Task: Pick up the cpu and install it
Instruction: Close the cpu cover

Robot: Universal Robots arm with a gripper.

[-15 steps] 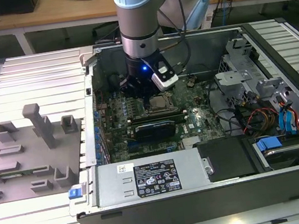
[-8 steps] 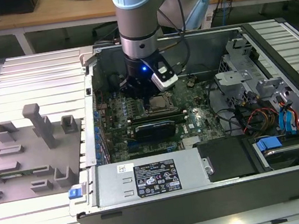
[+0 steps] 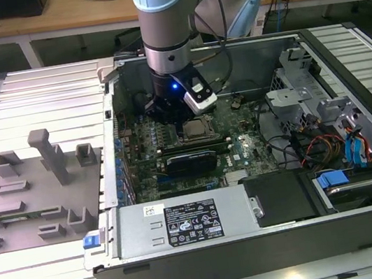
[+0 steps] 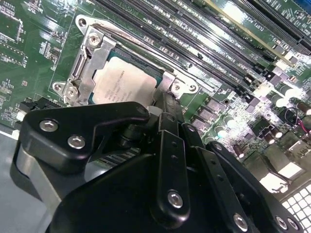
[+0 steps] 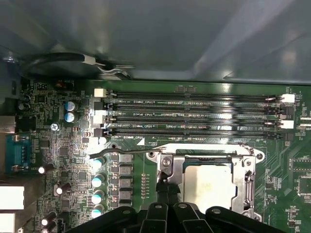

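Gripper closed, fingertips together, nothing held, tips down at the corner of the socket frame. The cpu lies flat inside that frame, just beside the tips, on the motherboard under the gripper.

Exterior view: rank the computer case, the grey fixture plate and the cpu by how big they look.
1. computer case, largest by far.
2. grey fixture plate, clearly smaller.
3. cpu, tiny beside both.
No pair looks close enough to doubt.
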